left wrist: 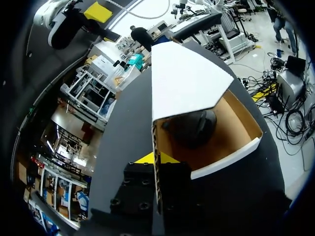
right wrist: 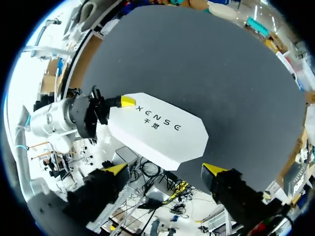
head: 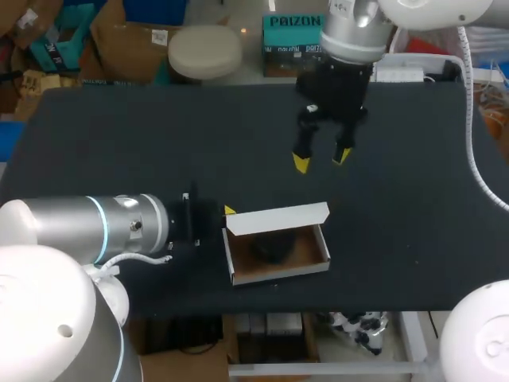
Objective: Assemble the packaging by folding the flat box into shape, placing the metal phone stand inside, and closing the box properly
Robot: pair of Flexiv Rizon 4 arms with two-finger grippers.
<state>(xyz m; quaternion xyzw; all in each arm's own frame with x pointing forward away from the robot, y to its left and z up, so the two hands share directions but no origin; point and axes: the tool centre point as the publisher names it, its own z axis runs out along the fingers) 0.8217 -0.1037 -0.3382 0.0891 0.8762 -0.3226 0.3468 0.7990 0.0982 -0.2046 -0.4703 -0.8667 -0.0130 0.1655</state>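
Matte black covering is stretching across the table [head: 119,143]. At your left, the left gripper [left wrist: 158,164] is clamping the corrugated lid edge of the box [head: 278,274], which is brown inside, with its smooth white lid [head: 278,218] standing raised. The dark, rounded phone stand [head: 274,247] is sitting inside. Farther right, your right gripper [head: 322,159] is hovering over bare table, yellow tips spread apart.

Box [head: 278,219]: cardboard, smooth matt white outside, raw brown inside, corrugation showing at the cut edge. The phone stand [head: 274,245] in it is dark with a faint sheen. The table [head: 119,143] is flat matt black, cloth-like. Left arm [head: 79,227]: satin silver metal, glossy white shells. Right gripper [head: 321,159]: matt black, yellow tips.
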